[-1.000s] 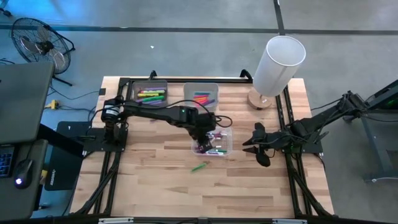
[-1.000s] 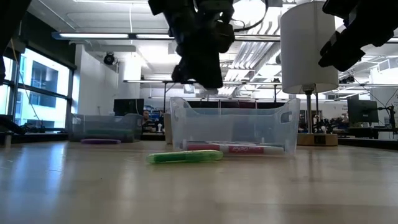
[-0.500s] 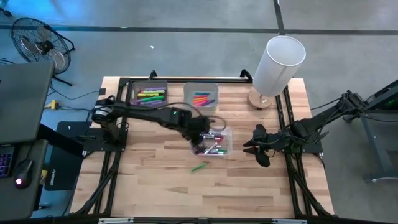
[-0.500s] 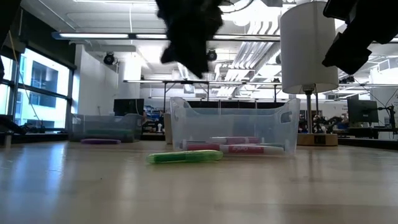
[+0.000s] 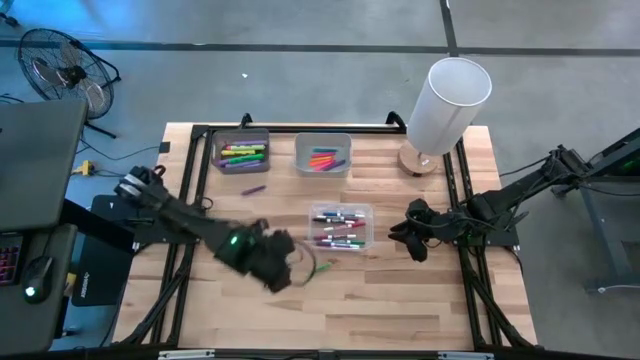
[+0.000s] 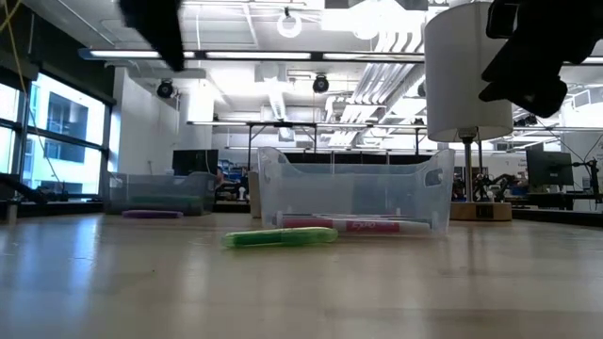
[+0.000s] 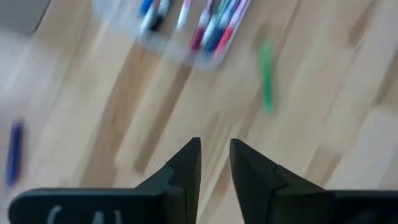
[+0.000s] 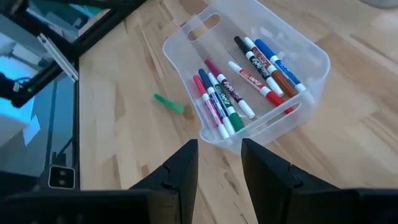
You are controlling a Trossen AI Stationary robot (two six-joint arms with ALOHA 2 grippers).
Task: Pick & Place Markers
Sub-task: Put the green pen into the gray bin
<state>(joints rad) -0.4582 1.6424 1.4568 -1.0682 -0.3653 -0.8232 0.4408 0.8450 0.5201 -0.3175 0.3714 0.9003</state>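
Left gripper (image 5: 283, 275) well above bare wood near the table's front, fingers (image 7: 186, 163) slightly parted with a narrow gap, nothing between them. Green marker (image 5: 321, 268) lying flat on the table (image 5: 400, 310) just beside that gripper, in front of the clear bin (image 5: 341, 227). Inside the clear bin: a loose bunch of markers (image 8: 236, 87), red, blue, green, pink and white-barrelled. Purple marker (image 5: 254, 188) alone on the wood near the grey bin (image 5: 241, 152), itself holding more markers; another bin (image 5: 322, 155) beside it with orange and red ones. Right gripper (image 5: 403, 236) hovering right of the clear bin, fingers (image 8: 179, 168) apart and empty. White lamp (image 5: 446, 103) at the far right corner
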